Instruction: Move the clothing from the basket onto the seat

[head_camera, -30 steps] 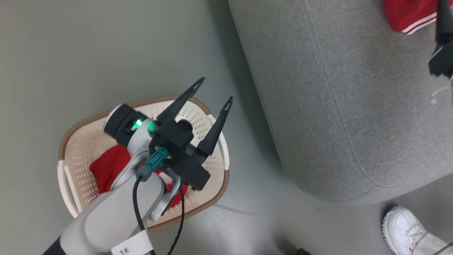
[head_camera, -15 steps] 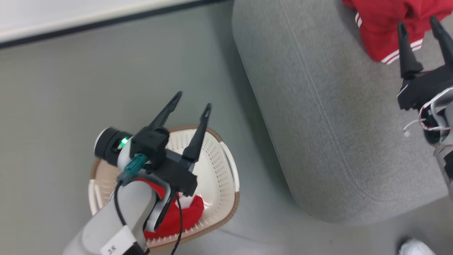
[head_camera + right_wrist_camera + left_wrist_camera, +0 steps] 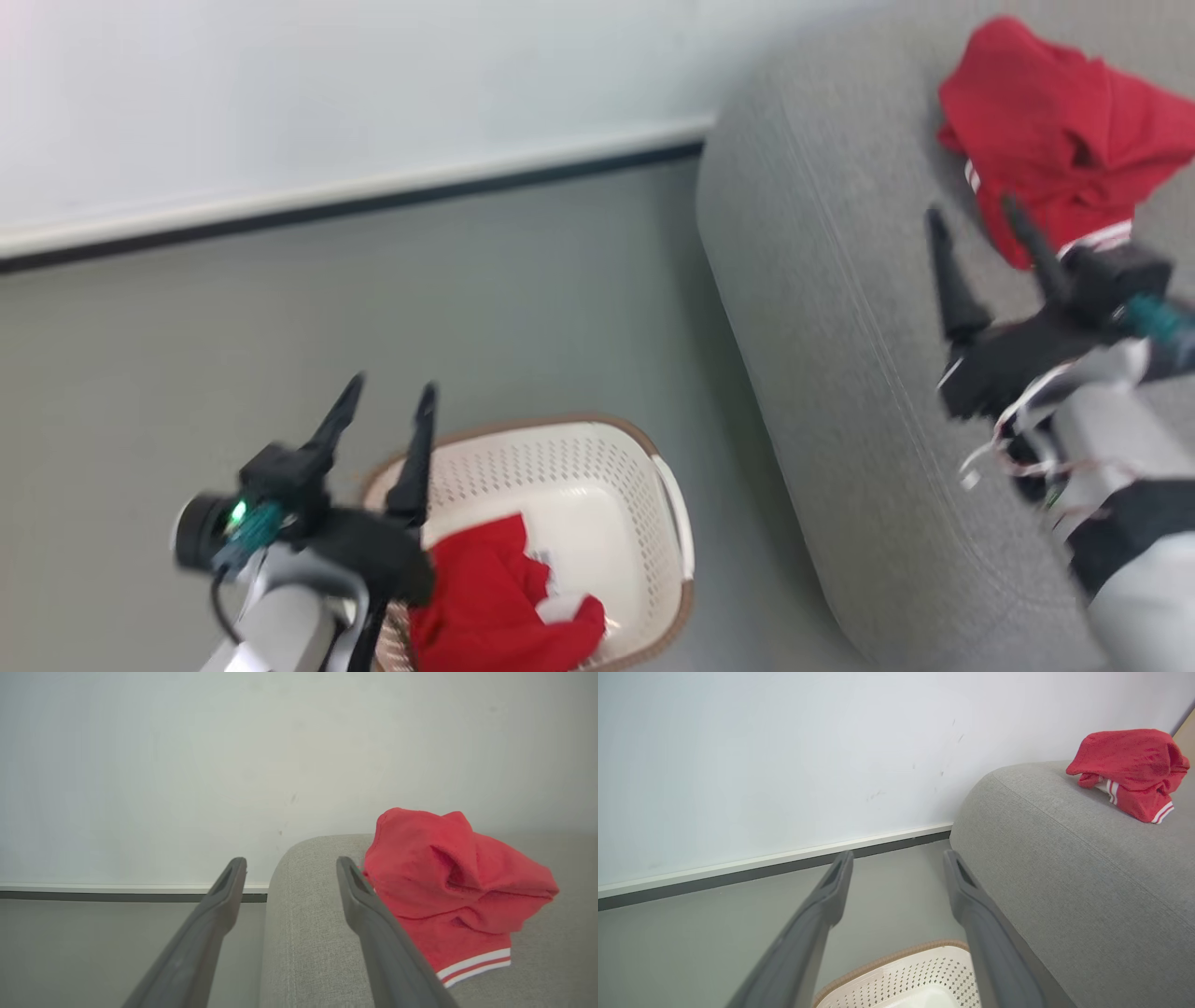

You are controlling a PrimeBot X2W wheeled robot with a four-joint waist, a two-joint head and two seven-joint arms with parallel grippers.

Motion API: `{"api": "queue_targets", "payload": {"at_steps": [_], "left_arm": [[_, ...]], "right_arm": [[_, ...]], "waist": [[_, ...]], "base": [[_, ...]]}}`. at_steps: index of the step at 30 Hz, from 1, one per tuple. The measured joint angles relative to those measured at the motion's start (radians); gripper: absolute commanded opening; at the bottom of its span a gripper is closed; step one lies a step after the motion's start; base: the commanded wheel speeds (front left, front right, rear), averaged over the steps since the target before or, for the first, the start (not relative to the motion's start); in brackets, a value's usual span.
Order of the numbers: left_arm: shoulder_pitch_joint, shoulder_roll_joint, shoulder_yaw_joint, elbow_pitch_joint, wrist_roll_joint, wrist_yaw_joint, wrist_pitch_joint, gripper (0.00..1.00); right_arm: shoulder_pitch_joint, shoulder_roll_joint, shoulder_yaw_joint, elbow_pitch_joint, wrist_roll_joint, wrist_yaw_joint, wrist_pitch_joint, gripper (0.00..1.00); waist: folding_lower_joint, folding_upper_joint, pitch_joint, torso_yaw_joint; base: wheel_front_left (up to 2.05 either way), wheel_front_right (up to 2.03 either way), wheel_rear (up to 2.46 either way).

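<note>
One red garment (image 3: 1055, 140) with white stripe trim lies bunched on the grey sofa (image 3: 840, 373), also seen as the garment (image 3: 1129, 770) and the garment (image 3: 448, 877) in the wrist views. A second red garment (image 3: 495, 607) lies in the cream basket (image 3: 597, 467) on the floor. My left gripper (image 3: 390, 401) hovers open and empty above the basket's left rim. Over the sofa, just short of the garment there, my right gripper (image 3: 976, 217) is open and holds nothing.
A pale wall (image 3: 327, 84) with a white-and-dark baseboard (image 3: 373, 201) runs behind the grey floor (image 3: 420, 299). The basket stands close to the sofa's rounded end, with a narrow strip of floor between them.
The head camera has tilted up, so wall and more of the sofa show. My left gripper has drawn back toward the basket's left side. The right gripper is lower in view, below the garment.
</note>
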Motion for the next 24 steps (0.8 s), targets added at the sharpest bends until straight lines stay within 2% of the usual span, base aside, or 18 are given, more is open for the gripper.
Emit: {"api": "queue_targets", "payload": {"at_steps": [3, 5, 15, 20, 24], "left_arm": [[0.061, 0.0, 0.055, 0.002, 0.0, 0.0, 0.0, 1.0], [0.082, -0.001, 0.07, 0.002, 0.0, 0.0, 0.0, 1.0], [0.269, -0.009, 0.197, -0.059, 0.026, 0.0, 0.0, 1.0], [0.329, -0.022, 0.234, -0.105, 0.049, 0.001, 0.0, 1.0], [0.373, -0.036, 0.26, -0.14, 0.081, 0.001, 0.0, 1.0]], "right_arm": [[0.061, 0.02, 0.02, -0.032, -0.022, -0.021, 0.0, 1.0], [0.083, 0.026, 0.022, -0.043, -0.027, -0.024, 0.0, 1.0], [0.289, 0.046, 0.021, -0.21, -0.042, -0.098, 0.0, 1.0], [0.378, 0.051, 0.008, -0.298, -0.045, -0.13, 0.0, 1.0], [0.448, 0.053, -0.001, -0.364, -0.049, -0.142, 0.0, 1.0]], "waist": [[0.0, 0.0, -0.045, 0.022], [0.0, -0.0001, -0.06, 0.029], [0.0, 0.0, -0.192, 0.088], [0.0, 0.0, -0.235, 0.112], [0.0, 0.0, -0.257, 0.126]], "base": [[0.0, 0.0, 0.0], [0.0, 0.0, 0.0], [0.0, 0.0, 0.0], [0.0, 0.0, 0.0], [0.0, 0.0, 0.0]]}}
